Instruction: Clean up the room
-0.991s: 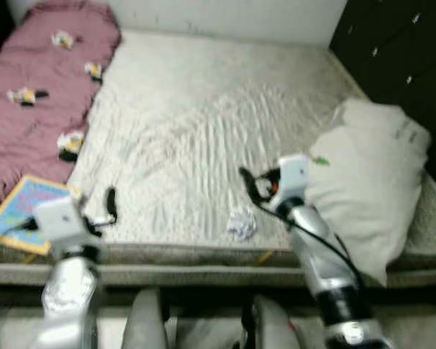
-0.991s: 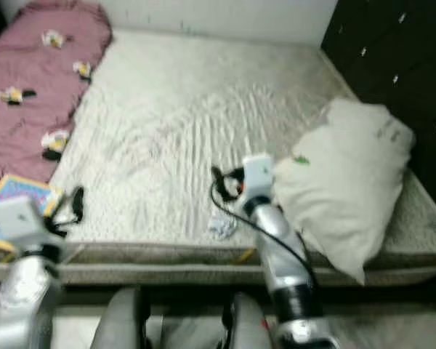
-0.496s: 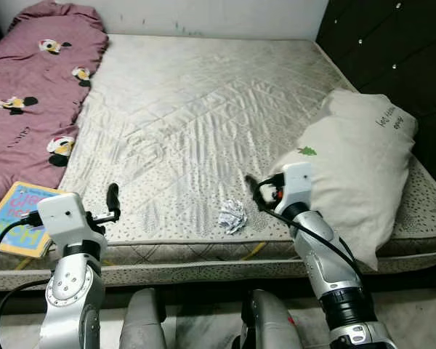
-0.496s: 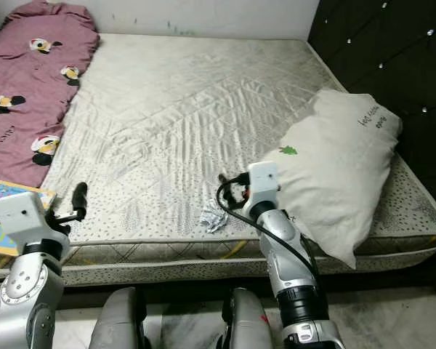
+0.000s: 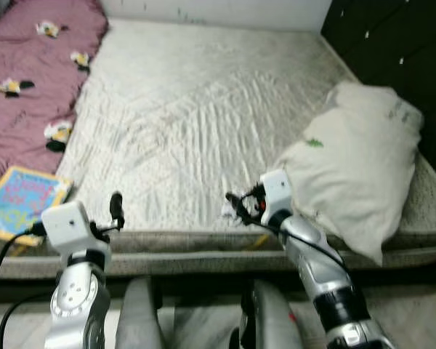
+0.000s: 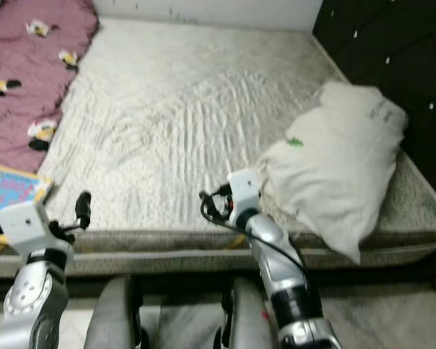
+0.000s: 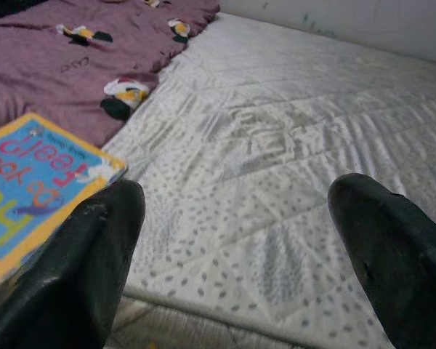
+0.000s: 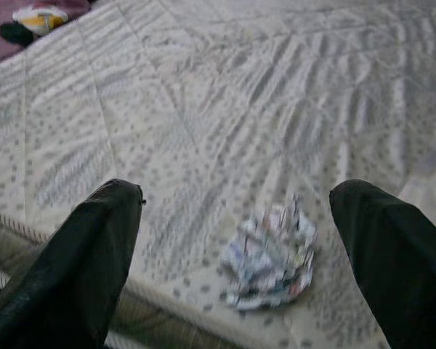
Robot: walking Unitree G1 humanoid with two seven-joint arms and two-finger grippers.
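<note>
While the mattress [image 5: 203, 109] still carries a maroon blanket [image 5: 22, 80] bunched along its left side, a white pillow [image 5: 356, 167] at the right and a picture book [image 5: 22, 203] at its near left corner, the tidying looks barely begun. A dark tufted wall [image 5: 392, 43] stands to the right. The crumpled paper ball [image 8: 270, 254] lies near the mattress's front edge, ungrasped between the spread fingers of the right gripper [image 8: 247, 240], and the left gripper [image 7: 240, 240] hovers open beside the book.
</note>
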